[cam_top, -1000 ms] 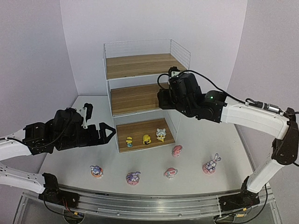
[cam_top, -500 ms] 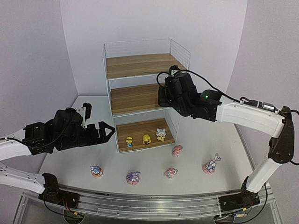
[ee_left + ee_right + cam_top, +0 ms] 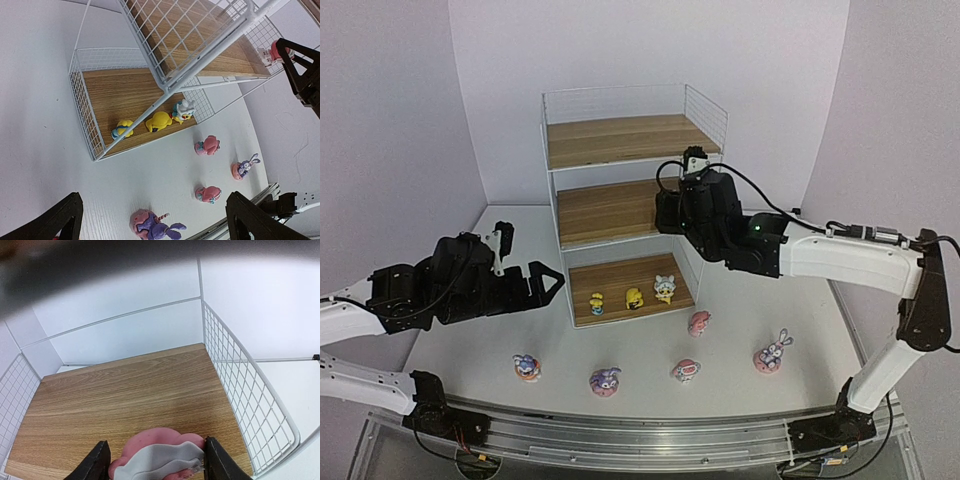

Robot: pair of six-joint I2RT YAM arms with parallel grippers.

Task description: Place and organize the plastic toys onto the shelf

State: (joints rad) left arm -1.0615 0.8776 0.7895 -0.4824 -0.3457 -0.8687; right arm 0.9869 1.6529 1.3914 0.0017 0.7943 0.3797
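Between the right jaws, pinched tight, the pink-and-white toy [image 3: 159,454] has advanced into the shelf [image 3: 620,140]. Its middle board [image 3: 135,390] now lies just below and ahead, so release appears near. Left jaws stay spread.

At desk [image 3: 470,340] rear centre: shelf [image 3: 620,140]. On bottom board [image 3: 620,272]: three toys [image 3: 634,298] in row. Before shelf: five more toys [image 3: 686,370], one by front-right corner, four in row nearer arms. At middle board [image 3: 125,390] front-right edge: ninth toy [image 3: 160,442] in right pincer [image 3: 155,460].

left gripper [image 3: 548,283] spread wide, low; right gripper [image 3: 156,460] raised, tight around pink toy [image 3: 150,439]
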